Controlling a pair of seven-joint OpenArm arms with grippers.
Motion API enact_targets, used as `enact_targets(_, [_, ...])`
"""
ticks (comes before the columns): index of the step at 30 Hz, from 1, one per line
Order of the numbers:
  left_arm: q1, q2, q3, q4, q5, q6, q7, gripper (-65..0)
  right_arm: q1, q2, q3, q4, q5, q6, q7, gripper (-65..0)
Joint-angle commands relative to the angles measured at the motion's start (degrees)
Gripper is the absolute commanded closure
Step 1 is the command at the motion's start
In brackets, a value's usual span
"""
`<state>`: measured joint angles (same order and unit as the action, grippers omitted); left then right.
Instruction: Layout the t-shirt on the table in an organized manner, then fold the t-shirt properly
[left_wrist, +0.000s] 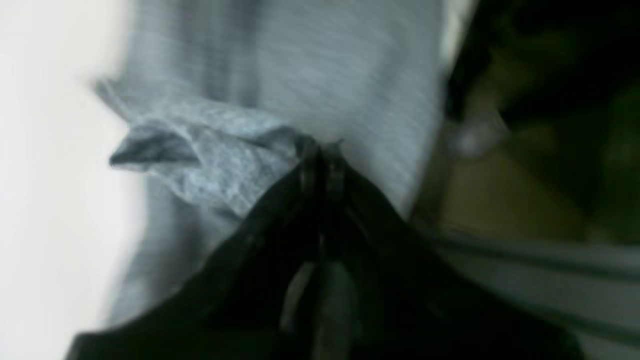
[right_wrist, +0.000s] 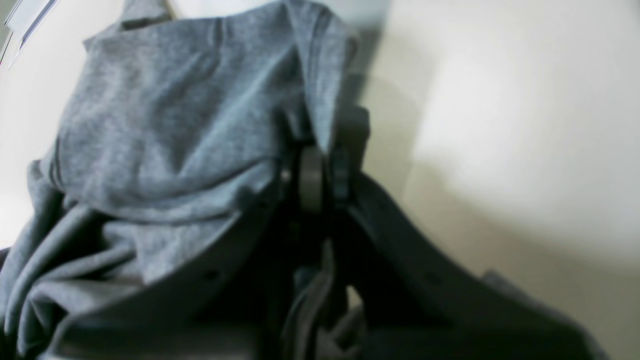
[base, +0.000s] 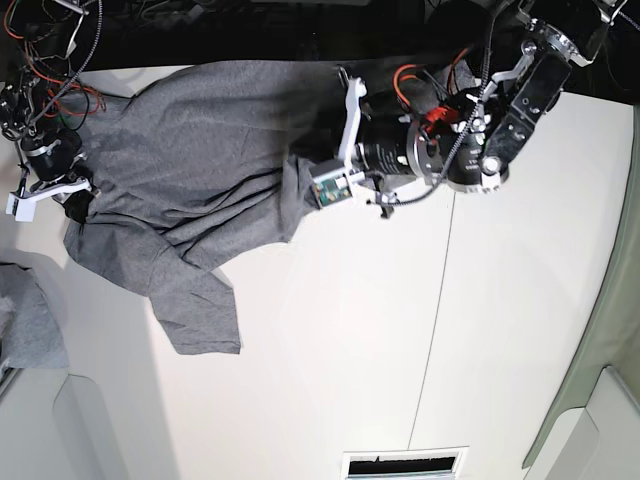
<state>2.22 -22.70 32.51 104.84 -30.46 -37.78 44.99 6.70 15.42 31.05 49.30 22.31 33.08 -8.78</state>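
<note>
The grey t-shirt (base: 190, 140) lies wrinkled and partly spread at the back left of the white table (base: 340, 330), one sleeve pointing toward the front. At the shirt's right edge, my left gripper (base: 298, 183) is shut on a bunched fold of the fabric (left_wrist: 210, 150); in the left wrist view the left gripper (left_wrist: 322, 150) has its jaws pressed together on it. On the shirt's left edge my right gripper (base: 75, 205) is also shut on cloth; the right wrist view shows the right gripper (right_wrist: 320, 155) pinching a raised ridge of the t-shirt (right_wrist: 165, 125).
Another piece of grey cloth (base: 25, 320) lies at the table's left edge. A thin dark seam (base: 440, 280) runs across the tabletop. A slotted opening (base: 405, 463) sits at the front edge. Cables and arm hardware (base: 470, 130) crowd the back.
</note>
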Motion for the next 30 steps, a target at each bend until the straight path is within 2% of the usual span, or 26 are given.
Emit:
enact_targets(1, [-0.8,0.0,1.3,0.9,-0.7,-0.4,-1.5,-3.1,0.6,0.8,0.1,0.7,-0.4,0.2,-0.7,0.0])
enact_targets(3, [-1.0,0.0,4.0,0.9,0.3,-0.4,-1.5,-15.0,0.6,0.7,0.1,0.7,-0.4,0.2,-0.7,0.0])
enact_targets(5, [-1.2,0.0,4.8,0.9,0.7,-0.3,-1.5,-22.2,0.6,0.7,0.1,0.7,-0.4,0.2,-0.7,0.0])
enact_targets(8, [-1.3,0.0,3.2,1.3,0.7,-0.4,-1.5,-23.0,0.6,0.8,0.1,0.7,-0.4,0.1,-0.7,0.0])
enact_targets(11, [-1.3,0.0,-1.2,2.9,0.4,-0.3,-2.5,-23.0,0.6,0.7,0.1,0.7,-0.4,0.2,-0.7,0.0])
enact_targets(14, [-1.2,0.0,-5.4,3.0,-1.5,1.3,-3.3,-23.0,0.5,0.7,0.1,0.7,-0.4,0.2,-0.7,0.0])
enact_targets(18, [-1.2,0.3,-5.9,1.8,-1.6,2.4,-3.9,-23.1,0.6,0.7,0.1,0.7,-0.4,0.2,-0.7,0.0])
enact_targets(19, [-1.2,0.6,-5.3,1.1,-1.8,2.4,-4.5,-24.3,0.6,0.7,0.1,0.7,-0.4,0.2,-0.7,0.0])
enact_targets(23, [-1.3,3.1,-2.5,-3.3,1.5,2.7,-7.2,-39.0,0.5,0.7,0.1,0.7,-0.4,0.2,-0.7,0.0])
enact_targets(25, [-1.3,4.9,-2.1,-5.7,4.3,4.4,-8.4,-39.6,0.6,0.7,0.1,0.7,-0.4,0.2,-0.7,0.0])
enact_targets(30, [-1.3,7.7,-2.1,-8.5,7.0,5.2,-8.4,-39.6,0.6,0.7,0.1,0.7,-0.4,0.2,-0.7,0.0])
